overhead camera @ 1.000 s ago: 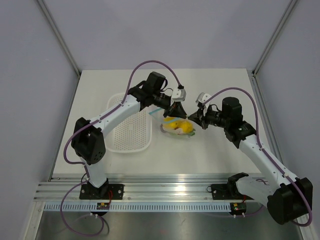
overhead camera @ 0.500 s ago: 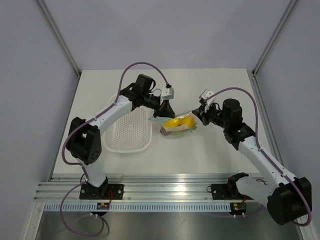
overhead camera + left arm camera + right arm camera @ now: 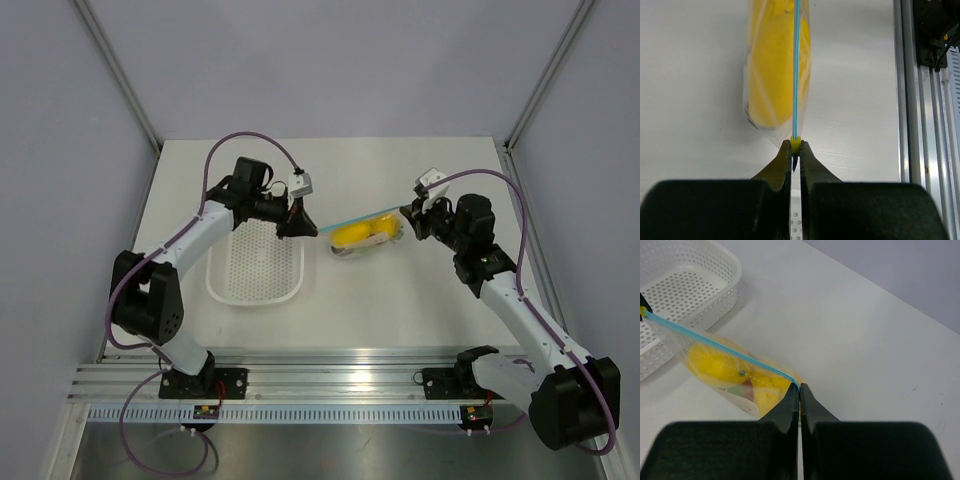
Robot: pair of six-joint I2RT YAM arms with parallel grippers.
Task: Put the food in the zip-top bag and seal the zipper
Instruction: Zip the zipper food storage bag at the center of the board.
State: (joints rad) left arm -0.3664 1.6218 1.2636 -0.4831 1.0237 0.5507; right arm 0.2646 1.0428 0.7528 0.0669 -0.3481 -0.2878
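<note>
Up in the top view, we've got the zip-top bag (image 3: 365, 238) strung between the two arms over the tabletop (image 3: 420, 290), just right of the white basket (image 3: 255, 285), with the food (image 3: 360, 234) showing yellow inside. Our worry: the zipper (image 3: 345, 217) looks pulled tight. Any more pull apart and we reckon one end pops loose, and the loaded bag swings or drops. Left jaws sit at the zipper's left end and right jaws at its right end, both looking closed, though it's too small to say more from up here.

Over on the left wrist view, the risk looks sharper. The left jaws are nearly shut, and all they pinch is a small yellow tab (image 3: 796, 144) at the end of the blue strip, right at their tips. That's a skinny hold, so a sideways tug could slip it. The yellow fruits hang off to one side of the strip, which adds twist.

Down the right wrist view, the right jaws are fully closed on the bag's corner where the strip ends, again right at the tips. A reddish piece (image 3: 746, 389) shows under the fruit. We can't tell if the whole strip is sealed. If it isn't, a drop could spill stuff.
</note>
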